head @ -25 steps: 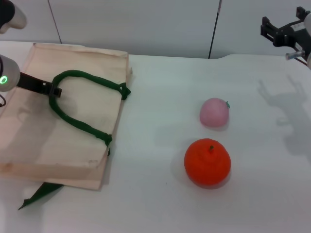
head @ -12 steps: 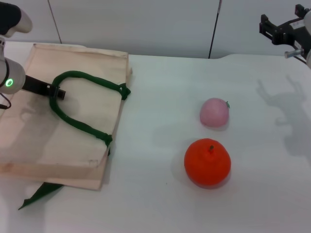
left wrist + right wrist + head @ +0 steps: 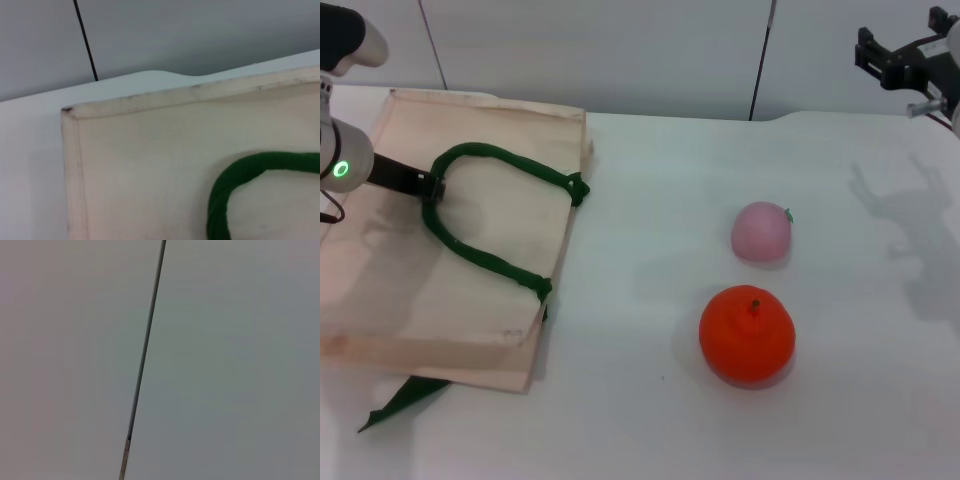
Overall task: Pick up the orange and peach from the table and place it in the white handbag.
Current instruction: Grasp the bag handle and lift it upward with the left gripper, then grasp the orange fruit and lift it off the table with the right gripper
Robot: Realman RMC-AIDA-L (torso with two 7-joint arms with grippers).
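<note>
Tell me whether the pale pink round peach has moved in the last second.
No. The pale pink round peach stays just behind the orange-red round orange, same gap as before.

Your left gripper (image 3: pixel 428 187) reaches in low from the left; your right gripper (image 3: pixel 868 55) hangs raised at far right.

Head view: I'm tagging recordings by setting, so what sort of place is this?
Probably a lab or test bench: a bare white table, plain grey wall panels, and staged props, an orange, a peach, a white handbag.
</note>
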